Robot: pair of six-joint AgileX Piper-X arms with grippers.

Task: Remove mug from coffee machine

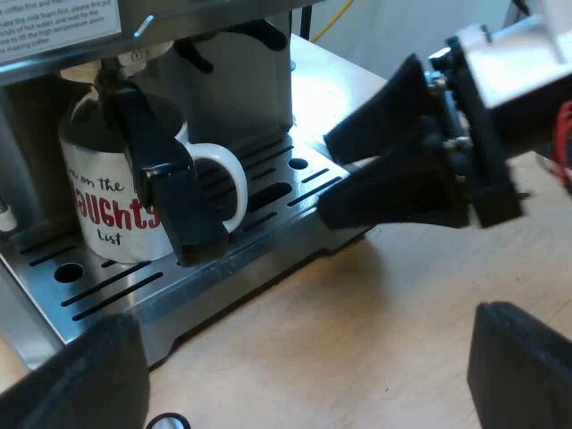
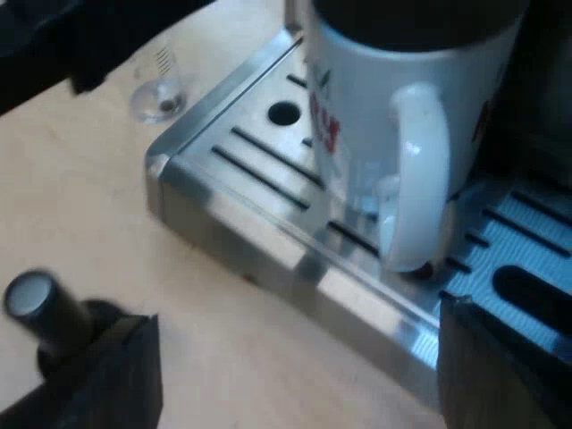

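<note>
Fingers [image 2: 98,380] gape open on right gripper [image 2: 295,349], facing the handle of the mug [image 2: 375,98], and on left gripper [image 1: 304,349]. Reaching step; next, advance and clamp.

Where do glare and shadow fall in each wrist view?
Left wrist view: glare bleaches the light wooden table beyond the steel drip tray; the white red-lettered mug sits in shade. Right wrist view: bright streaks along the tray's outer edge, bluish reflection across its slots.

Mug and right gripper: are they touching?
Apart. In the left wrist view, bare drip tray lies between the right gripper and the handle of the mug.
</note>
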